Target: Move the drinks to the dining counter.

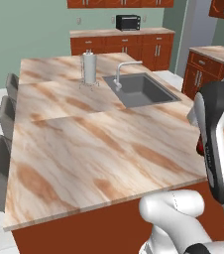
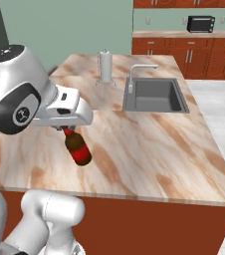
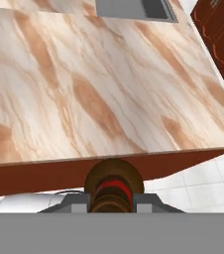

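The tool [image 2: 67, 128] is clamped on the neck of the dark brown glass bottle [image 2: 77, 149], which hangs tilted below it, over the near part of the marbled island [image 2: 149, 149]. If it lets go from this height and tilt, I think the bottle could topple and roll toward the near edge just beneath the tool.

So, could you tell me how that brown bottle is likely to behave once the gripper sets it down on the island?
The bottle looks rigid glass, so probably stiff but breakable if dropped. It hangs tilted from the gripper, held by its neck, so it may tip on the dining counter unless straightened. Being round, it would likely roll if it falls over.
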